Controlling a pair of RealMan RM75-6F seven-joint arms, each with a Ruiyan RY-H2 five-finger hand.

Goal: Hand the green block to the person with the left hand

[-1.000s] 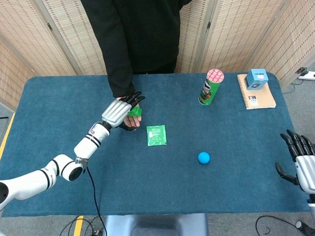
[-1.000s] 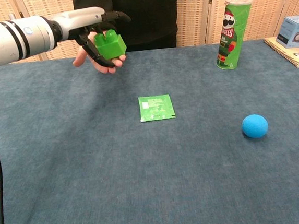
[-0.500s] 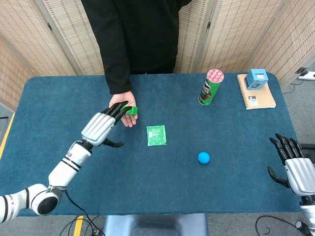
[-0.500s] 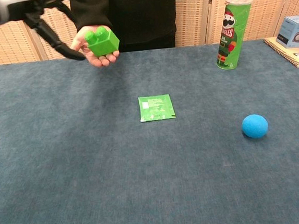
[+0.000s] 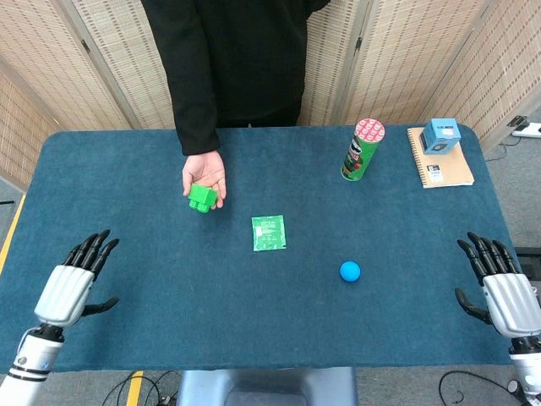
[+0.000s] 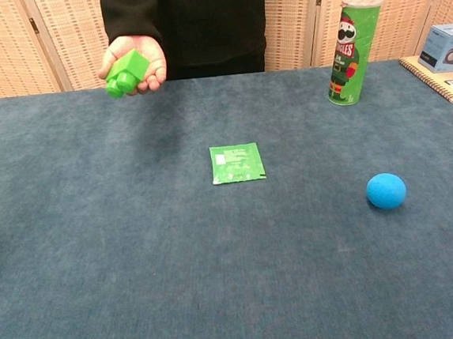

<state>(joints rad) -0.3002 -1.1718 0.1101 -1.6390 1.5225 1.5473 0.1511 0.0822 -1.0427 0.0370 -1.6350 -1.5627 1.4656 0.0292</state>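
Observation:
The green block lies in the person's hand above the far left part of the table. My left hand is far from it, near the table's front left edge, with fingers spread and nothing in it. At the front right edge my right hand is likewise spread and holds nothing. Neither hand shows in the chest view.
A green packet lies flat mid-table, with a blue ball to its right. A green chip can stands at the back right, beside a notebook with a blue box on it.
My left hand let go of the green block and drew back to the front left edge. The person's hand now holds the block and has shifted slightly. My right hand barely moved.

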